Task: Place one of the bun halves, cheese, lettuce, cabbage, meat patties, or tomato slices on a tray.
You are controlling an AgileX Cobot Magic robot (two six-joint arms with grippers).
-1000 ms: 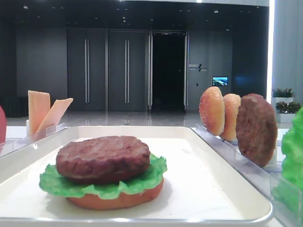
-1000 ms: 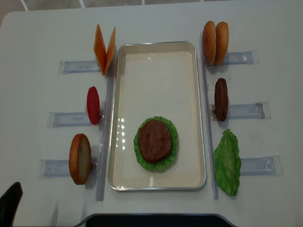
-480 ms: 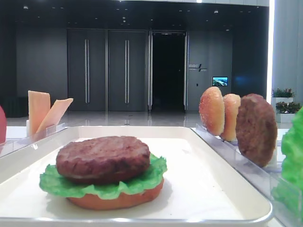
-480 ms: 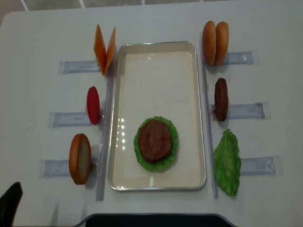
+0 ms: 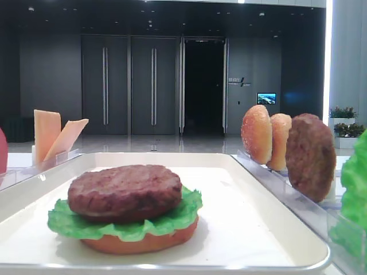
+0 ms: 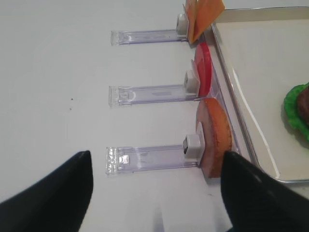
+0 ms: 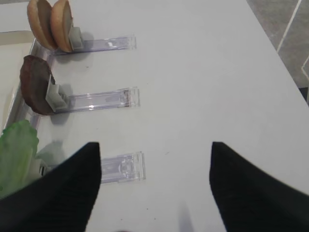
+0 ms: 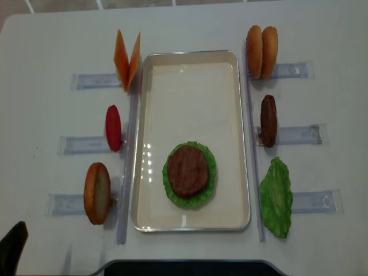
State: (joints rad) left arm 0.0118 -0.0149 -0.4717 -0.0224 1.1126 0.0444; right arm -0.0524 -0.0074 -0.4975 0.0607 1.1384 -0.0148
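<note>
Your tray [image 8: 190,63] already carries a stack toward its near end: a bun base [image 5: 140,240], a lettuce leaf [image 8: 208,167] and a patty [image 8: 187,171] on top. Everything else waits upright in the clear holders [image 8: 86,145] on either side of the tray: cheese [image 8: 127,58], tomato slice [image 8: 113,127] and a bun half [image 8: 96,192] on the left, two bun halves [image 8: 261,52], a second patty [image 8: 268,121] and a second lettuce leaf [image 8: 276,197] on the right.

Both of your grippers are spread wide and hold nothing. The left gripper [image 6: 157,193] hangs over the table to the left of the tray, facing the bun half's holder; the right gripper [image 7: 154,186] hangs to the right of the tray, near the lettuce holder.

Watch these risks:
- Each piece stands on edge against a small clip, so a sideways nudge can tip it flat or push it against the tray rim.
- The holders look loose on the table, though that is hard to judge from here; a drag may shift one.
- The right-hand bun halves touch, so closing on one may lift both.
- The patty sits on ruffled lettuce; a piece dropped off-centre may slide off.
</note>
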